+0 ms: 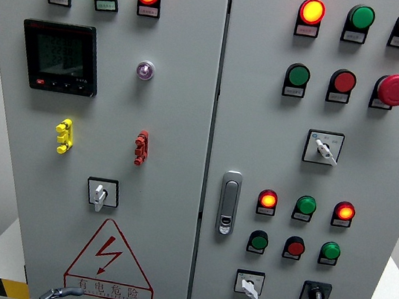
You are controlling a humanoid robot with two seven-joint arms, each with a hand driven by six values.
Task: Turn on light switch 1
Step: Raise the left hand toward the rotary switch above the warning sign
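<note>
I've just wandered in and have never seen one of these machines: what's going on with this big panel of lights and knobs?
A humanoid robot faces a grey metal control cabinet covered in coloured indicator lamps, push buttons and rotary switches. Only the tips of one grey robot hand show, at the bottom edge left of the middle, just below the red triangular warning sticker. It is not touching any control yet. The white-handled rotary switch above that sticker is the nearest one, though which is switch 1 isn't marked legibly.

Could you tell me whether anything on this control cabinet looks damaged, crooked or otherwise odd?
Nothing stands out. The lamps, buttons, rotary switches and door handle look intact, and the warning triangle sits straight. Only the tip of a grey robot hand shows at the bottom edge, below the white switch.
</note>
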